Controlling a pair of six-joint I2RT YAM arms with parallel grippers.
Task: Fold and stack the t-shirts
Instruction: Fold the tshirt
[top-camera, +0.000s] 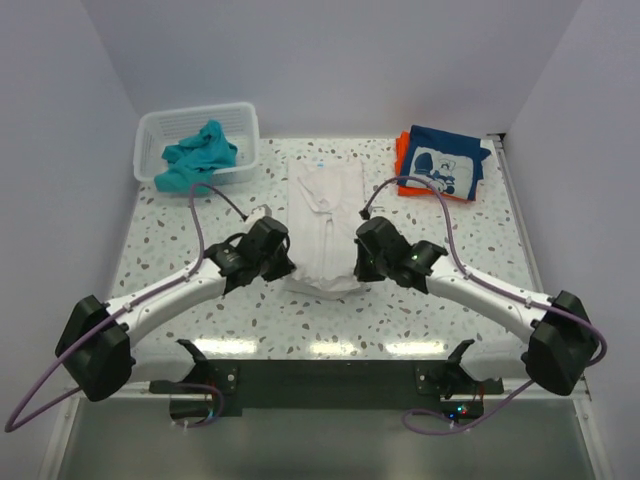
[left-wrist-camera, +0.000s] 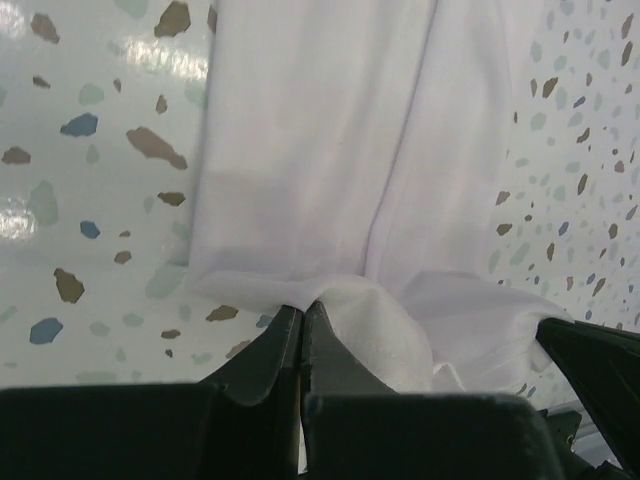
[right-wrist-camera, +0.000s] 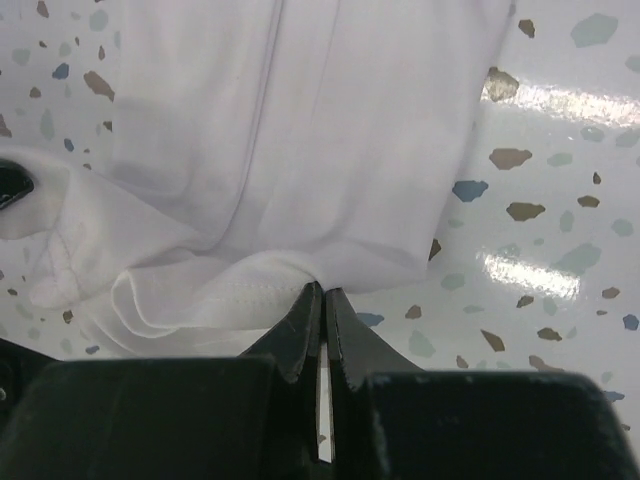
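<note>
The large white t-shirt lies folded into a long strip down the middle of the table. My left gripper is shut on its near left corner; the left wrist view shows the cloth pinched at the gripper. My right gripper is shut on the near right corner; the right wrist view shows the hem pinched at the gripper. The teal t-shirt hangs out of the basket. The navy printed t-shirt lies folded on the orange t-shirt.
The white mesh basket stands at the back left corner. The folded stack is at the back right. White walls close in the terrazzo table on three sides.
</note>
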